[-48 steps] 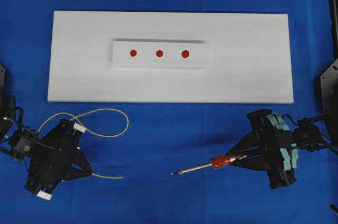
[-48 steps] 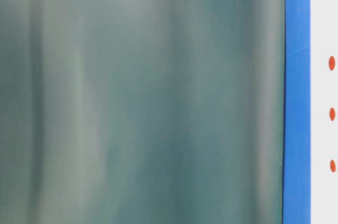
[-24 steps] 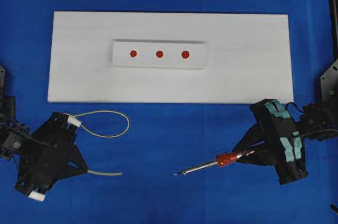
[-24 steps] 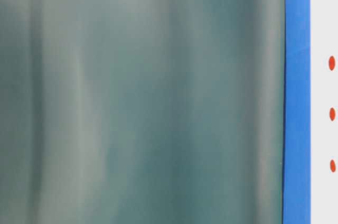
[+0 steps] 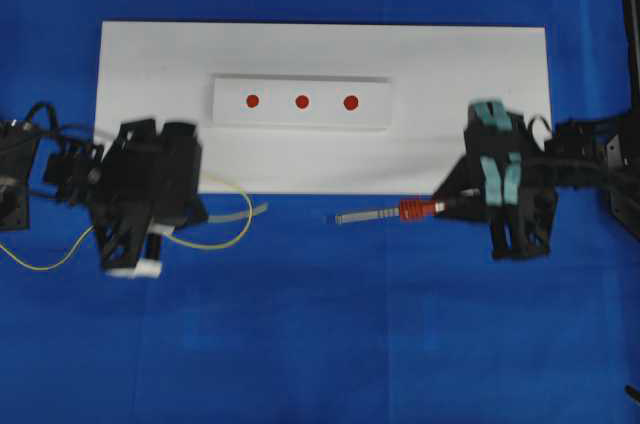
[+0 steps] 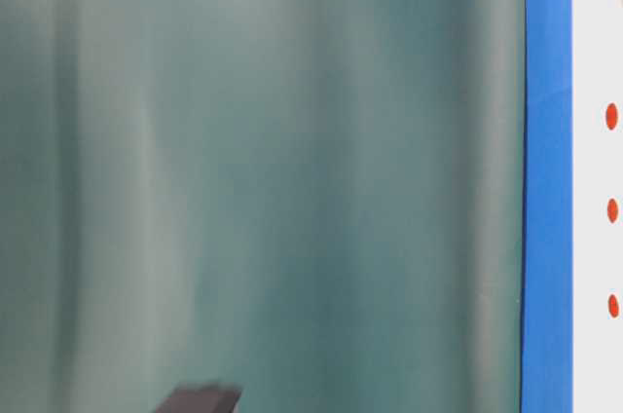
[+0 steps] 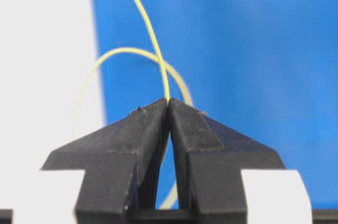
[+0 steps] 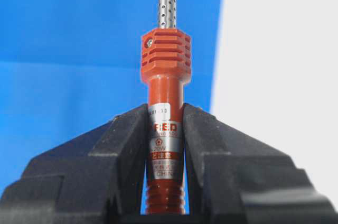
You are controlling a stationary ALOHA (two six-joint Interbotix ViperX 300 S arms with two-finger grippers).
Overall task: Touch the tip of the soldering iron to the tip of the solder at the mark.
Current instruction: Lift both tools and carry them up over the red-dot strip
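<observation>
Both arms have moved up from the blue cloth toward the lower edge of the white board (image 5: pixel 450 64) since the earlier view, and they now stand closer to the middle. On the left side, the left gripper (image 7: pixel 168 102) has its two black fingers (image 7: pixel 140 129) pressed together, and they pinch the solder (image 7: pixel 150 34), a thin yellow-green wire. Its free end rises past the fingertips, and behind it one loop curves over the border between board and cloth. From above, the solder (image 5: pixel 225 219) hangs in a loop just below the board edge, with another part trailing to the far left. On the right side, the right gripper (image 8: pixel 166 115) clamps the soldering iron (image 8: pixel 165 76) on its red-orange handle, below the ribbed collar. From above, the iron (image 5: pixel 385 212) lies level, pointing left, just below the board edge. Its tip and the solder end are well apart. Three red marks (image 5: pixel 302 101) sit on the raised white strip (image 5: pixel 230 114).
</observation>
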